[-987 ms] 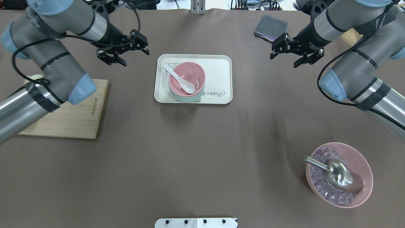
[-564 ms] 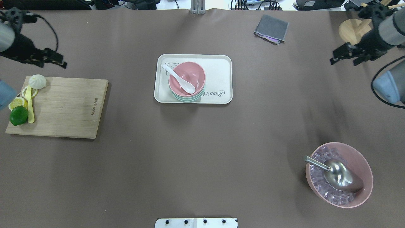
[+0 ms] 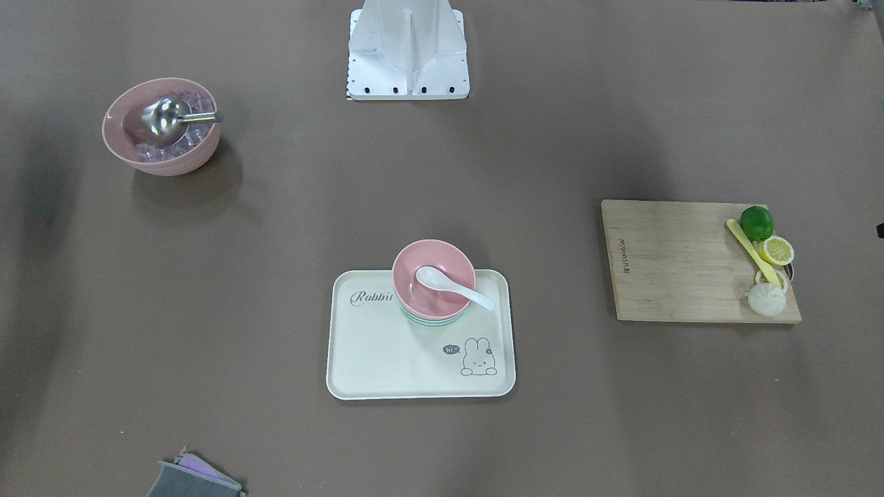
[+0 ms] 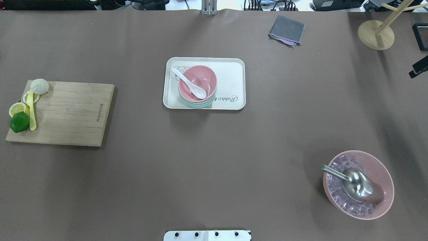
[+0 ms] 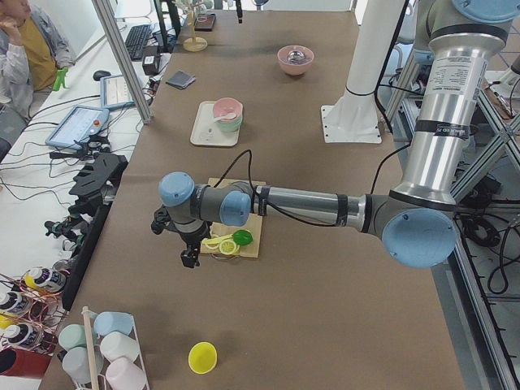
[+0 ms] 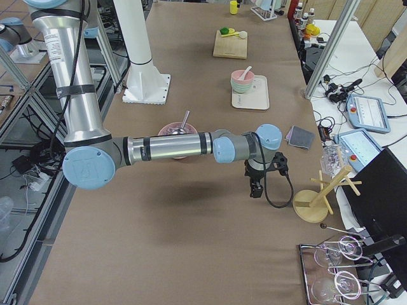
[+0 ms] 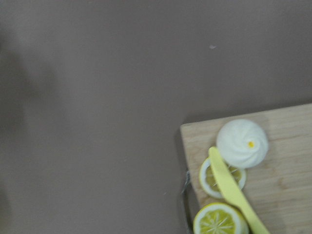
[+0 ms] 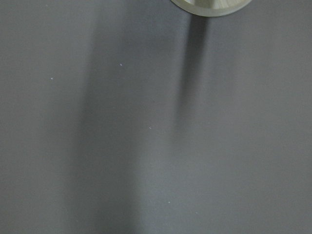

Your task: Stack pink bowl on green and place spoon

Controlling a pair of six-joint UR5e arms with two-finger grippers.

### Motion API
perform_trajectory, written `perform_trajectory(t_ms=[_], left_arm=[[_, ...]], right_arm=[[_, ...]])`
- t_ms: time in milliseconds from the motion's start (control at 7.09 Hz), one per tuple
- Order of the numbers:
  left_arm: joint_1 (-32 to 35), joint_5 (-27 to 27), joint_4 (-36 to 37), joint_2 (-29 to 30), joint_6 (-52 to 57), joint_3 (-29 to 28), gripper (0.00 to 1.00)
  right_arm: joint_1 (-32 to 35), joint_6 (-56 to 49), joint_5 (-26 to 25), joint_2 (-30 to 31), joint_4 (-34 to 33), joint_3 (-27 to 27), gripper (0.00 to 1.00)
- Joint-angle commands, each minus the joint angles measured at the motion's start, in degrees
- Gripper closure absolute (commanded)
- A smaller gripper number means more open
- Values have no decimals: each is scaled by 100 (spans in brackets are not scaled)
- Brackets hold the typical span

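Note:
The pink bowl (image 4: 204,77) sits nested on the green bowl (image 4: 196,105) on the cream tray (image 4: 230,77). The white spoon (image 4: 188,83) lies in the pink bowl with its handle over the rim. The stack also shows in the front-facing view (image 3: 442,261). My left gripper (image 5: 188,258) hangs over the table's left end next to the cutting board, far from the tray. My right gripper (image 6: 256,190) hangs near the table's right end by the wooden stand. Both hold nothing that I can see, and both are wide open.
A wooden cutting board (image 4: 67,113) with a lime, lemon slices, a yellow knife and a white bun lies at the left. A large pink bowl (image 4: 383,172) with ice and a metal scoop stands front right. A grey cloth (image 4: 287,30) and a wooden stand (image 4: 375,35) are at the back right.
Both arms have swung outward from beside the tray to the table's two ends and left the overhead view almost fully. The bowls, spoon and tray have not moved.

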State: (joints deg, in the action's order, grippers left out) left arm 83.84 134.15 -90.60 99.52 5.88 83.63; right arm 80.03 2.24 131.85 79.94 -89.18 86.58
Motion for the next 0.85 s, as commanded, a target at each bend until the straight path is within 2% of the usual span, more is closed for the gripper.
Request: perform_trajectory(t_ms=[0, 423, 564, 705], left_arm=[[98, -12, 122, -125, 202, -92, 2], [203, 32, 122, -65, 63, 92, 2], [264, 302, 165, -273, 53, 510, 2], [291, 417, 122, -440, 71, 566, 2]], right_arm=[[74, -145, -10, -14, -144, -9, 0], [74, -145, 140, 21, -92, 18, 0], [66, -145, 105, -22, -91, 17, 0], [31, -136, 104, -136, -100, -18, 0]])
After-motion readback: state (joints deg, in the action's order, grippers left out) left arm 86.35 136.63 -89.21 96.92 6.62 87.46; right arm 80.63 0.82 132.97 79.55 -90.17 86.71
